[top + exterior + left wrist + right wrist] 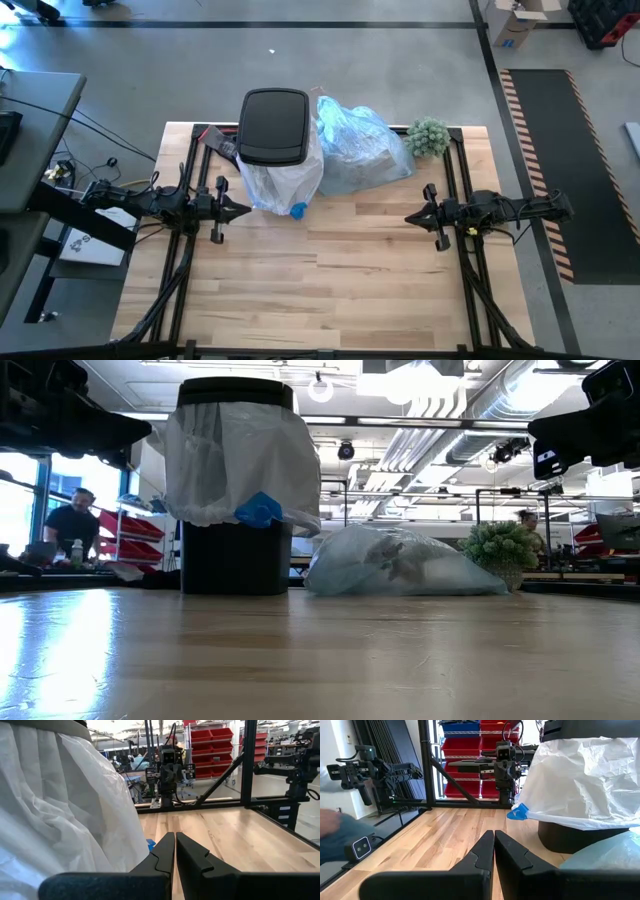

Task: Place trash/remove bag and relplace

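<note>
A black lidded bin stands at the table's far edge, with a whitish liner draped over its rim and a blue bit hanging from the liner. The filled light-blue bag lies on its side on the table, right of the bin and against it. The trash is hidden, apart from dim crumpled shapes seen through the bag's wall. My left gripper is shut and level, near the liner's lower edge. My right gripper is shut and level, nearer than the bag.
A small green plant stands right of the blue bag. A black-and-red object lies behind the bin's left side. Black frame rails run along the table's sides. Bare wood spreads across the near half. A person sits beyond the table.
</note>
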Tool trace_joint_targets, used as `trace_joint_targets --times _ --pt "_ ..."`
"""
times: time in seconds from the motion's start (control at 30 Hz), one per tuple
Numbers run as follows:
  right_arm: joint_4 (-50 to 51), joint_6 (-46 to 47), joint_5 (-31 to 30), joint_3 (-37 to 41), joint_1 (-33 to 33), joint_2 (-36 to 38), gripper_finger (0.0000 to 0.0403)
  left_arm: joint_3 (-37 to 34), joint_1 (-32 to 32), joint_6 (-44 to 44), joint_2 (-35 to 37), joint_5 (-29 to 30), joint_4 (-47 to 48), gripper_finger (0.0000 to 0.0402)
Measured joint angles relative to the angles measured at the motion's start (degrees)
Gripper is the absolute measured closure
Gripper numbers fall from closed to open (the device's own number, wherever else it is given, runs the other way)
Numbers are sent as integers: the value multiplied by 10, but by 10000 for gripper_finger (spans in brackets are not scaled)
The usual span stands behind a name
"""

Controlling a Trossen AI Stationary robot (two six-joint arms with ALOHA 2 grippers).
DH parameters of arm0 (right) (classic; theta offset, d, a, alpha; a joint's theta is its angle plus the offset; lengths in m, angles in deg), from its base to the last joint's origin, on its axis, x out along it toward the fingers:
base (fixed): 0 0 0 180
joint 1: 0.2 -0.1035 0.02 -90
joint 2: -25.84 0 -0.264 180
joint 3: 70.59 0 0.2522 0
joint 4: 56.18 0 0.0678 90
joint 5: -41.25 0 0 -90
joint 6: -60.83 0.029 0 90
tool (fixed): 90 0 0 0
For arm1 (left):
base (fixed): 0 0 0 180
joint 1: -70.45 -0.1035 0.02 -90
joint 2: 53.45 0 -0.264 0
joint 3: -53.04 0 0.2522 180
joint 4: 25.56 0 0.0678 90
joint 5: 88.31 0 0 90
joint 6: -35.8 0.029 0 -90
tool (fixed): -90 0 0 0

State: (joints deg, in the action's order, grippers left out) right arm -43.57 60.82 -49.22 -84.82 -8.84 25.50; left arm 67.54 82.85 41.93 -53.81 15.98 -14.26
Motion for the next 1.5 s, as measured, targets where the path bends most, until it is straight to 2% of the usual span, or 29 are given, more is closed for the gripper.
trace_joint_targets --times 0.4,0.5,0.63,0.77,0.93,1.07,1.5 --pt "0 0 0 0 0 0 402 0 -9 -5 1 -5 1 402" --pt "0 0 0 0 0 0 402 0 -47 -43 1 -39 7 402" --pt "0 0 0 0 0 0 402 0 -104 -115 1 -113 19 402" --pt "0 0 0 0 0 0 402 0 -134 -123 2 -159 21 402" --pt "0 0 0 0 0 0 402 0 -134 -99 2 -159 21 402" --pt "0 0 0 0 0 0 402 0 -134 -67 2 -134 22 402" --pt "0 0 0 0 0 0 402 0 -134 -65 2 -123 21 402"
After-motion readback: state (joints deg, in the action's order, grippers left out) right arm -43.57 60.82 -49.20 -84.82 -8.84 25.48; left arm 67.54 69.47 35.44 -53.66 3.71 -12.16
